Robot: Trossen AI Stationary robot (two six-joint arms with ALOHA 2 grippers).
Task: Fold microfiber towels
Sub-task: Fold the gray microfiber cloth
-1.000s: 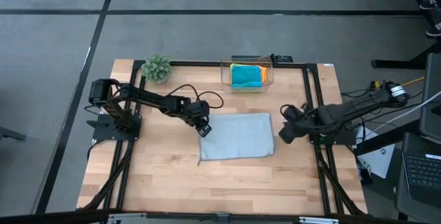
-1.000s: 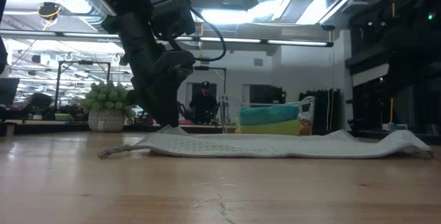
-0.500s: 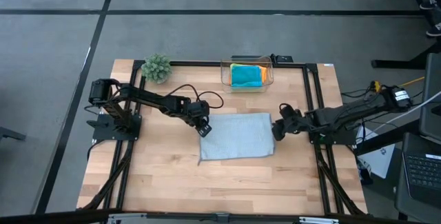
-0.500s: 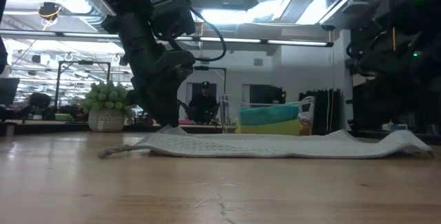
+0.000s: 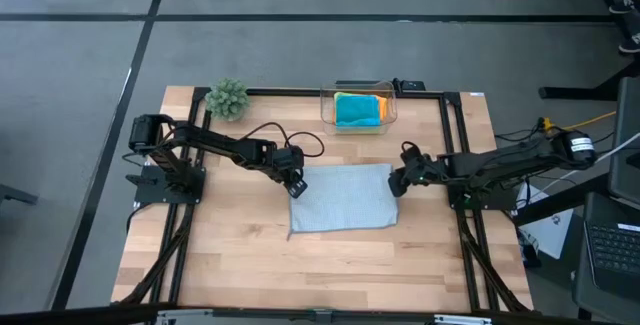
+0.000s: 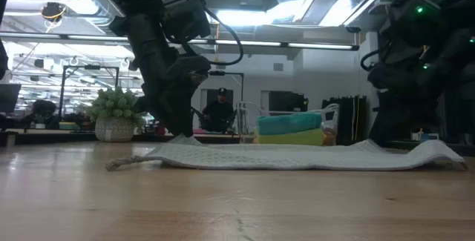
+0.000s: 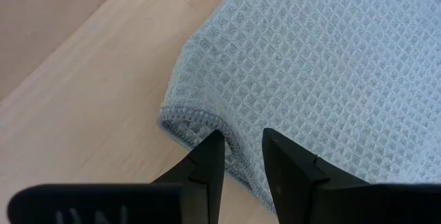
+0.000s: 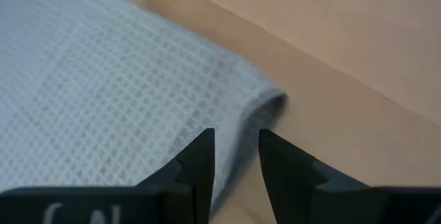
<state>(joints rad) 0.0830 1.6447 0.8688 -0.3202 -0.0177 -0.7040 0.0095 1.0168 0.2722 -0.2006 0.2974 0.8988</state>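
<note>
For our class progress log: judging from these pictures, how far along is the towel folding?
Done: nothing folded on the table; the grey towel lies flat. The turquoise towel and orange towel sit in the clear box, fold state unclear. In hand: left gripper straddles one grey corner's edge; right gripper is over another corner, jaws open. Left: pinching, lifting and folding the grey towel, then the others.

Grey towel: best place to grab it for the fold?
Grey towel lies flat, so pinch the far corners from above. Left gripper already straddles the hem at its corner; right gripper hangs over the opposite corner. Probably lift both and carry them toward the near edge.
</note>
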